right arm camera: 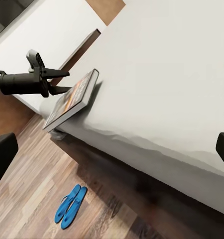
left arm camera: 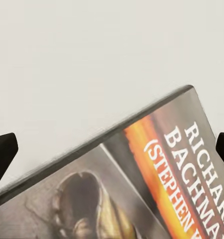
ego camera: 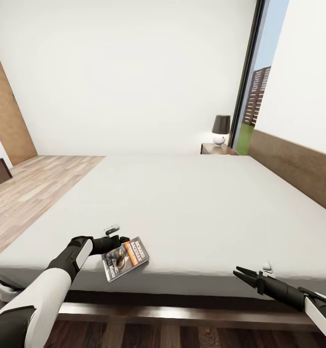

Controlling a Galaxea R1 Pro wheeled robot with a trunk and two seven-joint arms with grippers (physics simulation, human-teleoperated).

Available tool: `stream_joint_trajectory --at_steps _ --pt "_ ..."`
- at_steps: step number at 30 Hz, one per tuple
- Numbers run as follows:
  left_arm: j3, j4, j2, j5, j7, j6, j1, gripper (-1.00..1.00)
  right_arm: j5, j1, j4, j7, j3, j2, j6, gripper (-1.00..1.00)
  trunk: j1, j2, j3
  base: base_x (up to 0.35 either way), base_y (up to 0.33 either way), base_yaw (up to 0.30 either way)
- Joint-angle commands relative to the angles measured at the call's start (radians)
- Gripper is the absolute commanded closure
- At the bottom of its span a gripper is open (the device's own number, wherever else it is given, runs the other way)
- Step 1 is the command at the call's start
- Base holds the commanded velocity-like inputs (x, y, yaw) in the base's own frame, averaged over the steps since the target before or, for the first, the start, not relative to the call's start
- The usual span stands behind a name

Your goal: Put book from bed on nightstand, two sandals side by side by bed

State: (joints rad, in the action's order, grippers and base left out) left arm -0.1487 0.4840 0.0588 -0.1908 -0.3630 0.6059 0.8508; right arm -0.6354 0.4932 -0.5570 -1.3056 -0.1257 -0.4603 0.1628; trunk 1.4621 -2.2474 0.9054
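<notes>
I am looking down over the bed [ego camera: 191, 208], whose grey mattress is filling the middle of the head view. The book [ego camera: 125, 259] is lying at the mattress's near edge, lower left of centre, tilted and sticking out a little over the side. My left gripper [ego camera: 120, 240] is sitting right at the book's upper left corner, its fingers spread apart either side of that corner; I cannot tell whether they are touching the cover. In the left wrist view the cover is filling the lower right, with the orange band and white lettering readable.

My right gripper [ego camera: 241, 273] is hovering at the lower right of the head view, jaws open, holding nothing, just off the mattress edge.

In the right wrist view the two sandals [right arm camera: 70, 205] are lying side by side, touching, on the wood floor [right arm camera: 27, 199] at lower left.

The nightstand [ego camera: 219, 149] with its lamp [ego camera: 220, 129] is standing beyond the bed's far corner, upper right.
</notes>
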Motion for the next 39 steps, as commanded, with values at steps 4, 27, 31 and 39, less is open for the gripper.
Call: stream_joint_trajectory --at_steps 4,27,31,39 --pt "-0.011 0.008 -0.013 -0.01 0.015 -0.004 -0.017 -1.0 -0.006 -0.006 0.013 -0.018 0.003 -0.012 0.015 -1.0 0.0 0.0 0.001 0.0 0.0 0.0" --pt "-0.022 0.055 -0.013 -0.11 0.029 -0.066 -0.085 -1.0 -0.007 -0.006 0.048 -0.005 0.003 -0.009 0.015 -1.0 0.0 0.0 0.001 0.0 0.0 0.0" --pt "-0.022 0.01 -0.013 -0.091 0.029 -0.066 -0.085 -1.0 -0.007 -0.006 0.048 -0.006 0.003 -0.009 0.015 -1.0 0.0 0.0 0.001 0.0 0.0 0.0" --pt "-0.022 0.01 -0.013 -0.091 0.029 -0.066 -0.086 -1.0 -0.007 -0.006 0.048 -0.006 0.003 -0.009 0.015 -1.0 -0.016 0.028 -0.012 0.0 0.0 0.0"
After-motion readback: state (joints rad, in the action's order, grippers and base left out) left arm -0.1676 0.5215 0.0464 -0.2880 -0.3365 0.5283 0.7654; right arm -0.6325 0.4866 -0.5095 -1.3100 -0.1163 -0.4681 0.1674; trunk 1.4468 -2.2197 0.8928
